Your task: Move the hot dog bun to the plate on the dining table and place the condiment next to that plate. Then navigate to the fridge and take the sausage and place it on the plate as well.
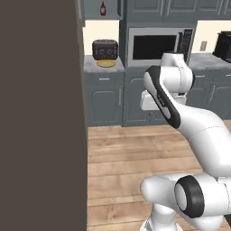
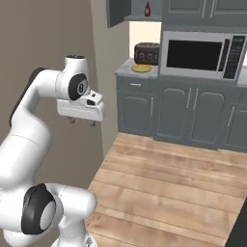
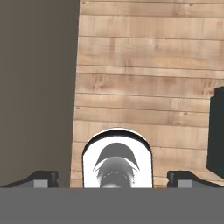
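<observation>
- Condiment (image 1: 103,8), a small red bottle, stands on an open shelf at the top of the left base frame; likewise top centre in the right base view (image 2: 147,8).
- Gripper (image 3: 112,178): tips wide apart at the bottom corners, nothing between them, pointing down at the wood floor (image 3: 144,78).
- A yellow plate lies before a toaster (image 1: 105,48) on the counter (image 1: 90,67), upper left.
- Microwave (image 2: 200,54) sits upper right.

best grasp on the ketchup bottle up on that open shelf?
Probably the ketchup bottle by its body, below the narrow cap, approached horizontally from the open front of the shelf. It stands upright inside the high cupboard, so the cupboard above likely blocks a top-down approach. The tool hangs far below it, fingers spread and empty. Finer detail is too small to tell.
</observation>
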You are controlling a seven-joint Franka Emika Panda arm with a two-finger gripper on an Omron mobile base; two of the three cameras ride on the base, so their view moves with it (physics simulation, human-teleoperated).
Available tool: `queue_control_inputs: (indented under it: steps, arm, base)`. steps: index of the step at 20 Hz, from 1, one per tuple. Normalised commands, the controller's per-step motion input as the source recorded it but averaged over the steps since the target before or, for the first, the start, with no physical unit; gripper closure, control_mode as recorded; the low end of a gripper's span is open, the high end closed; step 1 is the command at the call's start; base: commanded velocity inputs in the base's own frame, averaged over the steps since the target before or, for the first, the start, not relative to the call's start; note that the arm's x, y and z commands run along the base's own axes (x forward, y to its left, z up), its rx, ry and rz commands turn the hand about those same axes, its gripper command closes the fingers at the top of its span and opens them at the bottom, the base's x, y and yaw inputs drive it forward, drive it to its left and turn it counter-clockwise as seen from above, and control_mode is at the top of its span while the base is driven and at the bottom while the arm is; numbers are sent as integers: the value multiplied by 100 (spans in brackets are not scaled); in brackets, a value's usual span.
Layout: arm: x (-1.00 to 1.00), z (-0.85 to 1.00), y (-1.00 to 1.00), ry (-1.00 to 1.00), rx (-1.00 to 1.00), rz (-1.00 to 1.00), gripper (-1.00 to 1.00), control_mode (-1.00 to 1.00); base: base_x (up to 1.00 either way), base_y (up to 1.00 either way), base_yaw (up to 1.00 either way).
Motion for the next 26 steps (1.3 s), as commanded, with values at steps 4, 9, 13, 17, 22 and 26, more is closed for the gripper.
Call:
queue_control_inputs:
  steps: [4,9,13,17,22,26]
  arm:
    - [0,0,0,0,0,0,-100,100]
    - [0,0,0,0,0,0,-100,100]
    - [0,0,0,0,0,0,-100,100]
    - [0,0,0,0,0,0,-100,100]
    - [0,0,0,0,0,0,-100,100]
    - [0,0,0,0,0,0,-100,100]
  base:
    - [100,-6,0]
    - [100,0,0]
    - [100,0,0]
    - [100,0,0]
    - [100,0,0]
    - [100,1,0]
